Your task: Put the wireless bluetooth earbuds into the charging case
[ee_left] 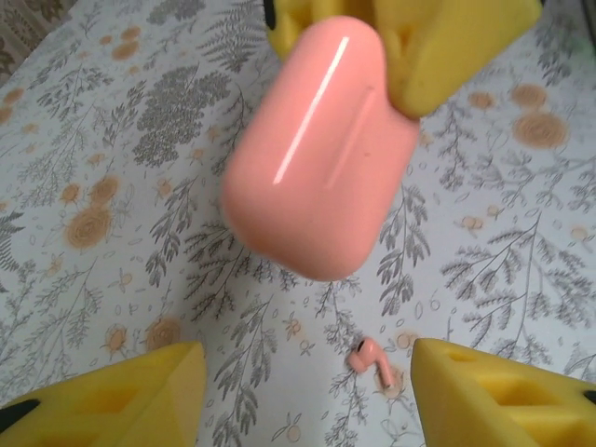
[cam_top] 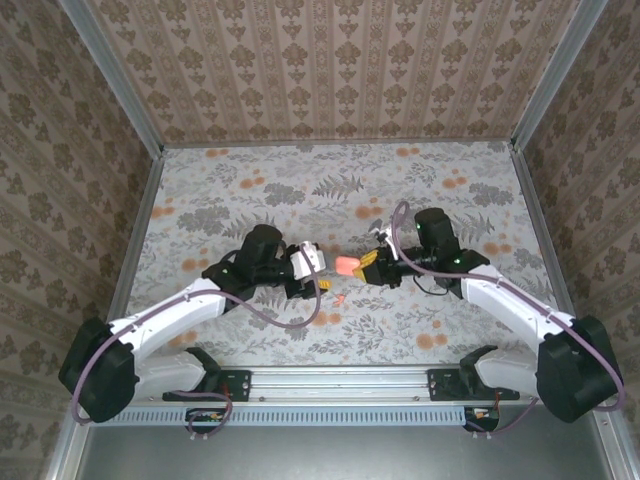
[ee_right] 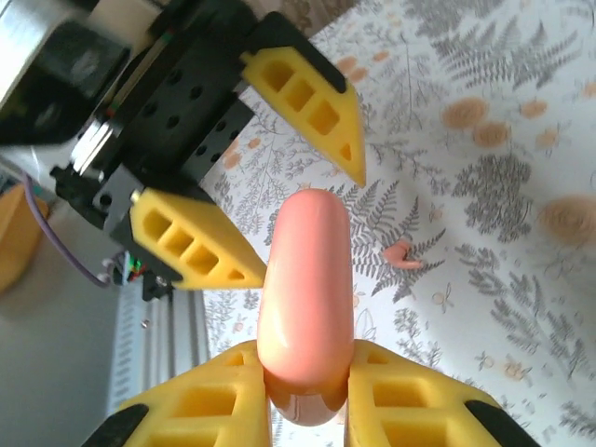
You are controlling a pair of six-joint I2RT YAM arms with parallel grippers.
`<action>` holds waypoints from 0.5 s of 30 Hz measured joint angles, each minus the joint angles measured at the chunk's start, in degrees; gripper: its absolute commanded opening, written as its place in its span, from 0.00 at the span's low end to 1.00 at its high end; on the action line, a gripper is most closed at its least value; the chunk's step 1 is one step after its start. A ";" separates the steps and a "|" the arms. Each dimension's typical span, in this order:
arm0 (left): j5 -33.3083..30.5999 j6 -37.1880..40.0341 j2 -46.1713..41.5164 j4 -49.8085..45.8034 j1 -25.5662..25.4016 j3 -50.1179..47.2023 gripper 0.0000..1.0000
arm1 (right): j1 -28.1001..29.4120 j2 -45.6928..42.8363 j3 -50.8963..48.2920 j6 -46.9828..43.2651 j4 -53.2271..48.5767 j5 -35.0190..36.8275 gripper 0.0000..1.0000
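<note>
The charging case (cam_top: 345,265) is a salmon-pink capsule with its lid down, held above the table. My right gripper (ee_right: 307,372) is shut on one end of it (ee_right: 307,289). In the left wrist view the case (ee_left: 317,158) hangs ahead of my left gripper (ee_left: 307,363), which is open and grips nothing. A single small pink earbud (ee_left: 370,358) with a short stem lies on the table below the case, close to the left gripper's right finger. The earbud (ee_right: 400,253) also lies to the right of the case in the right wrist view, and in front of the case (cam_top: 338,298) in the top view.
The floral tablecloth (cam_top: 300,190) covers the table, with patterned walls on three sides and a metal rail (cam_top: 340,380) at the near edge. The two grippers face each other at mid-table, the left gripper's fingers (ee_right: 307,102) open and short of the case's free end.
</note>
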 measured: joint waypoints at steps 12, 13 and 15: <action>12.35 -8.66 -0.98 13.77 1.64 -3.76 0.47 | -1.40 -2.62 -2.03 -15.91 6.62 -6.91 0.20; 12.96 -8.92 -0.98 14.40 1.70 -3.76 0.47 | -1.40 -2.45 -2.03 -16.09 6.93 -7.41 0.20; 14.21 -9.75 -0.98 15.85 1.73 -3.76 0.47 | -1.44 -1.79 -2.01 -16.44 7.28 -8.63 0.20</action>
